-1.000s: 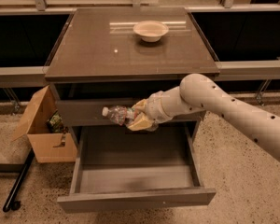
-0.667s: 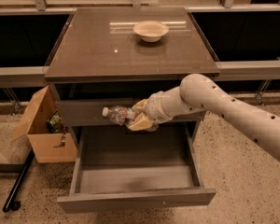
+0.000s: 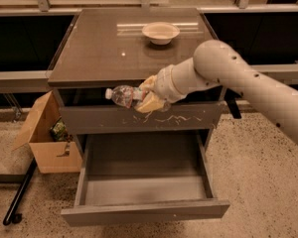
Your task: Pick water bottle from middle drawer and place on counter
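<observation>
The water bottle point(image 3: 122, 95), clear with a white cap pointing left, lies sideways in my gripper point(image 3: 148, 96), which is shut on it. The gripper holds it in front of the cabinet, just below the counter's front edge and above the scratched drawer front point(image 3: 139, 119). The counter point(image 3: 104, 48) is a glossy grey-brown slab. The middle drawer point(image 3: 144, 185) is pulled out below, and its grey tray holds nothing. My white arm reaches in from the right.
A beige bowl point(image 3: 160, 32) stands at the back centre of the counter. An open cardboard box point(image 3: 47, 135) sits on the floor at the cabinet's left, with a black pole point(image 3: 20, 192) lying beside it. Speckled floor lies to the right.
The gripper has risen with the bottle, from the level of the scratched drawer front to just under the counter's edge.
</observation>
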`<state>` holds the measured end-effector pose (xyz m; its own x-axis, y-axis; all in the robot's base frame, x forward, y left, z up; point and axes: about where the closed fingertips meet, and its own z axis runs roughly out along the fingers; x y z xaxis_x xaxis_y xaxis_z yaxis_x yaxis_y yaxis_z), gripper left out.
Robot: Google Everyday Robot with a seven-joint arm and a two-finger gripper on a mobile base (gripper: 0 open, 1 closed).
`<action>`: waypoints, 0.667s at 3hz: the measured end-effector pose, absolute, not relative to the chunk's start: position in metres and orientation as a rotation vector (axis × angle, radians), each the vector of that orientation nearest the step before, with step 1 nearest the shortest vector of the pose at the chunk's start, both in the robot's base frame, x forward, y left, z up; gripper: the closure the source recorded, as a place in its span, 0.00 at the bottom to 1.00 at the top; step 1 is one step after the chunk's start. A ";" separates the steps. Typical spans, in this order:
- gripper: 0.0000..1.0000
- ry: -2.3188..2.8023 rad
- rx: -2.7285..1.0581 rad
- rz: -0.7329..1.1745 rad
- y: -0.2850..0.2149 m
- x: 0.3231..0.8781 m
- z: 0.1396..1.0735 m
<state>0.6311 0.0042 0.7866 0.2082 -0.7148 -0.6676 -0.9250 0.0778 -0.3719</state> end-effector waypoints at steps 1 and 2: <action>1.00 1.503 -1.725 0.236 0.005 0.657 0.851; 1.00 1.481 -1.712 0.215 0.005 0.668 0.875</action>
<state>0.6681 0.0047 0.8749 0.2864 -0.7353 -0.6142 -0.8796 0.0523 -0.4728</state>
